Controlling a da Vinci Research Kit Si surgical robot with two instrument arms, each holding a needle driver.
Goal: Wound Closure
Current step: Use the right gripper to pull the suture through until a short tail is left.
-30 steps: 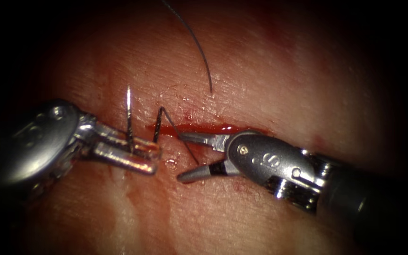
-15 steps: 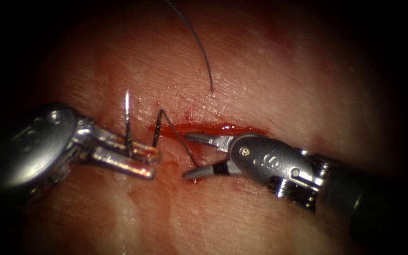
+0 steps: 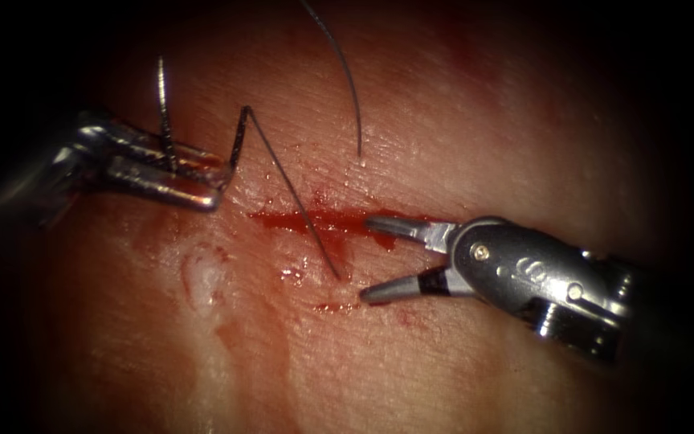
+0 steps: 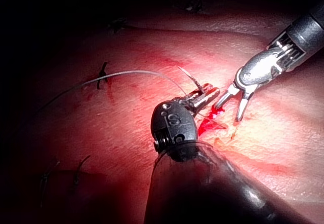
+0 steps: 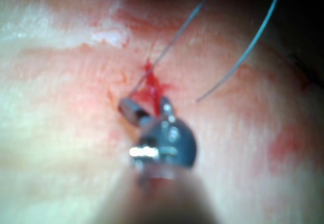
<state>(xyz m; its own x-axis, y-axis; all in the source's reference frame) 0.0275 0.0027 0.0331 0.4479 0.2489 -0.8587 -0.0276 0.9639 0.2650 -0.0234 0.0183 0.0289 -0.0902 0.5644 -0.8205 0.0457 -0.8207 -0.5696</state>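
Note:
My left tool [image 3: 215,180] is on the left of the cut, jaws shut on the curved needle [image 3: 164,112] near mid-curve. The needle is out of the tissue, with its tip pointing up. Thread [image 3: 287,189] runs taut from the needle's tail down into the tissue [image 3: 443,120] beside the cut [image 3: 323,219], which holds red fluid. My right tool [image 3: 369,259] lies at the cut's right end, jaws open and holding nothing. In the left wrist view the left tool [image 4: 213,93] carries the needle [image 4: 187,75], and the right tool [image 4: 228,111] stands open just beyond it. The right tool [image 5: 144,104] sits beside the red fluid [image 5: 152,84].
A loose length of thread [image 3: 347,80] curves from the top down to a point on the tissue above the cut. Earlier stitches [image 4: 104,74] mark the tissue further off. A pale patch [image 3: 202,273] lies below the left tool.
The left tool has moved up and to the left with the needle, drawing more thread out of the tissue. The right tool has drawn back to the right, jaws still open.

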